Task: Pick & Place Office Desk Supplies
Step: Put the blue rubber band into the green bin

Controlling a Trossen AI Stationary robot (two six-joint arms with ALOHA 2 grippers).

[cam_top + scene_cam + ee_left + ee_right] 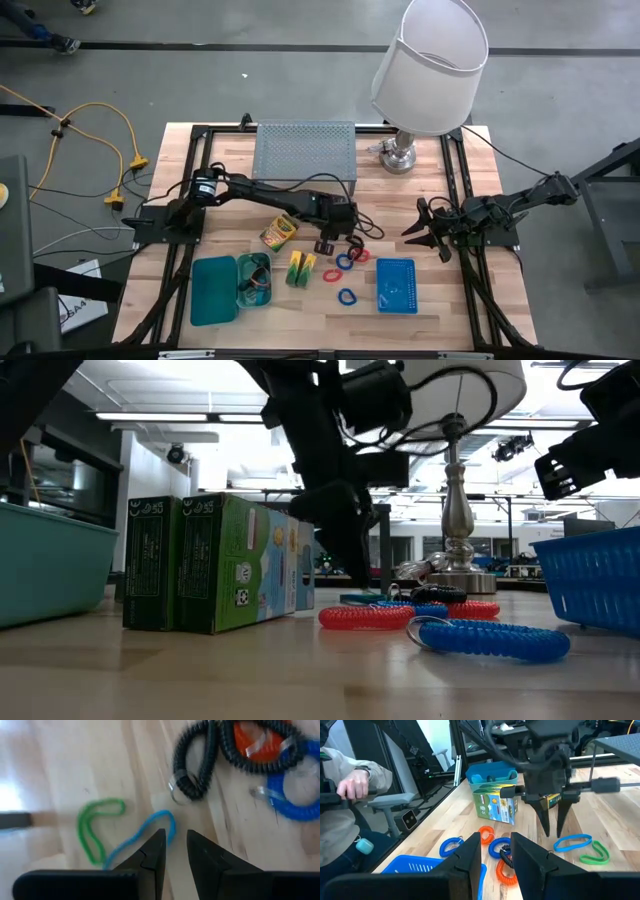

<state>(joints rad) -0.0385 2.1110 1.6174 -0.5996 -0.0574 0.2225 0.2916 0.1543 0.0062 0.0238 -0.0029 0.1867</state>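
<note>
left gripper (553,831) is pointed down over the table middle, fingers (152,856) parted a little with nothing between them, tips right over one end of the blue band (145,835), which lies flat on the wood with the green band (92,832) beside it. black coil (192,765) and blue coil (292,795) sit just past the tips, and the green boxes (301,268) are near them. right gripper (425,232) waits off to the right above the table, fingers (470,855) apart and empty.
</note>
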